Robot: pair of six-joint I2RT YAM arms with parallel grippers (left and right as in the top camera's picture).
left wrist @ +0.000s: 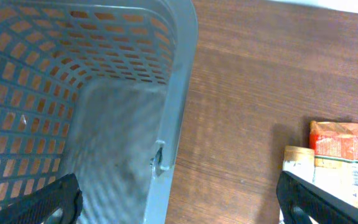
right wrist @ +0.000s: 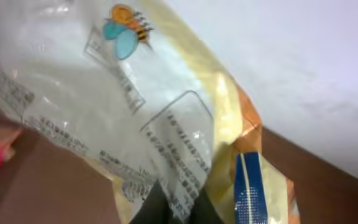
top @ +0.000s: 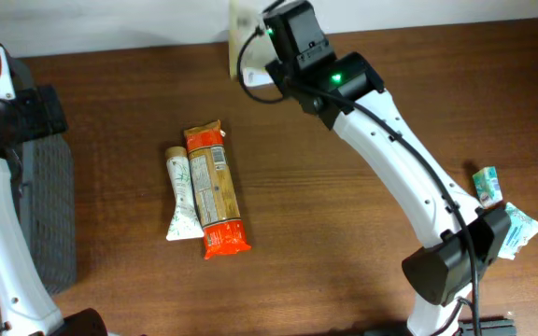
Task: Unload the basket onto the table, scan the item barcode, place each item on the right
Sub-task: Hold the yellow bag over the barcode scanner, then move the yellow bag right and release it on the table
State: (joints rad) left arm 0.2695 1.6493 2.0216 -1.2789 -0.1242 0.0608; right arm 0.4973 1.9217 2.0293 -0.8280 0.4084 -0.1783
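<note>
Plainly the packet (right wrist: 135, 112) is thin, slick film, so it could slip or crumple in the grip and hide its barcode; I cannot pick one out among the print. It is held over the far edge of the worktop (top: 344, 233), one edge pinched between the right jaws, which are pressed together on it. The left jaws stand spread over the basket (left wrist: 179, 93) at the left edge.

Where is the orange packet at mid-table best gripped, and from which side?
Take the orange packet from above, across its red end, which juts past the white tube lying along one long edge. It lies flat, so probably no side approach.
</note>
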